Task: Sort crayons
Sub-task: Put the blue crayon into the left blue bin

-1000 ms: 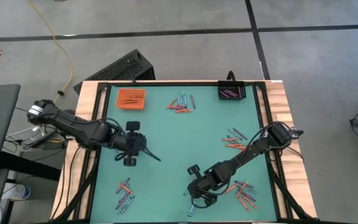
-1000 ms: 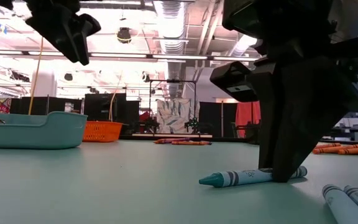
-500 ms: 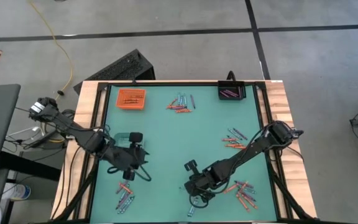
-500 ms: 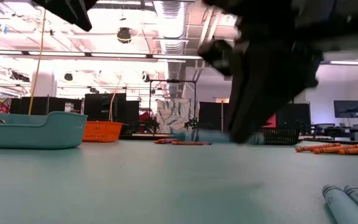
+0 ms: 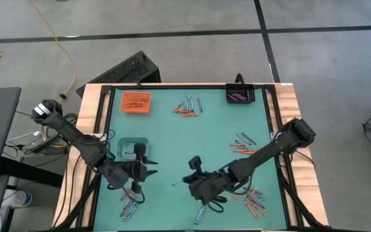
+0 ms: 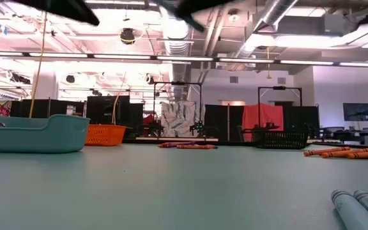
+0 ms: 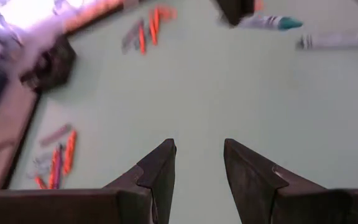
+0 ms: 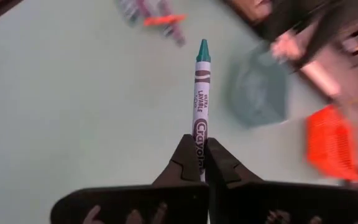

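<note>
Two dark arms show in the high view. We see the left gripper (image 5: pixel 136 175) in the lower left of the frame, beside a teal tray (image 5: pixel 133 143), just above some crayons (image 5: pixel 129 202). We see the right gripper (image 5: pixel 192 183) low in the middle.

In the low view we see the teal tray at the left edge and two grey crayons (image 6: pixel 356 207) in the lower right corner.

In the left wrist view we see its fingers (image 7: pixel 160 171) apart, holding nothing.

In the right wrist view we see its fingers (image 8: pixel 188 158) pinched on a teal crayon (image 8: pixel 201 93), tip pointing to the top of the frame
</note>
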`<state>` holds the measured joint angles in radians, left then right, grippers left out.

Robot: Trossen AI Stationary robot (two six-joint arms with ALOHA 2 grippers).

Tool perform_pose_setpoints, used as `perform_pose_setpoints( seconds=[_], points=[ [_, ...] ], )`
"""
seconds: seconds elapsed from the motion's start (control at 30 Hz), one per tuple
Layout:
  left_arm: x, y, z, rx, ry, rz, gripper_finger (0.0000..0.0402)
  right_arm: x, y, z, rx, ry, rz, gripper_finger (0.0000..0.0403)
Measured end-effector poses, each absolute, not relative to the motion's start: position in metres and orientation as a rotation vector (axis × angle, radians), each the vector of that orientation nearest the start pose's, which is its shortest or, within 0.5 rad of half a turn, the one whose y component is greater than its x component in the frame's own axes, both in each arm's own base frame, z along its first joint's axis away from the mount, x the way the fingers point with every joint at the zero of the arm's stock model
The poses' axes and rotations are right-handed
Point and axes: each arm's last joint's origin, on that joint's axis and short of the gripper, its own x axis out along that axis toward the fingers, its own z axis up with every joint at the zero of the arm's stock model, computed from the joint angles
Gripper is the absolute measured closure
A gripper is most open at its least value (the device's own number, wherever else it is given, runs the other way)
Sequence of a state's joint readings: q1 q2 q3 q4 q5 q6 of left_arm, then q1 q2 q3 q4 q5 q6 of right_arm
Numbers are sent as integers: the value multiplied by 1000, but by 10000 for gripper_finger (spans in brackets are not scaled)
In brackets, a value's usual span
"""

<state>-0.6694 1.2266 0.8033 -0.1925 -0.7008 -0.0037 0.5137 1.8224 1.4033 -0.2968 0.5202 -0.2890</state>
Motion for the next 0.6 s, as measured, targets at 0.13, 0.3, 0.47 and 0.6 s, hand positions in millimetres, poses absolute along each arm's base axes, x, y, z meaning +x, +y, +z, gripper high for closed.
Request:
perform_pose_setpoints(
  seconds=[0.13,0.3,0.47,0.6],
  points=[
    [212,-145,251,402,330,27,274,359,184,273,-665,520,43,403],
    [213,-148,257,426,122,18,274,359,184,292,-699,409,26,403],
    [217,-153,267,467,-20,-26,274,358,184,309,-716,299,11,403],
    [222,-159,269,490,-117,-39,274,358,184,318,-728,237,1,403]
  ],
)
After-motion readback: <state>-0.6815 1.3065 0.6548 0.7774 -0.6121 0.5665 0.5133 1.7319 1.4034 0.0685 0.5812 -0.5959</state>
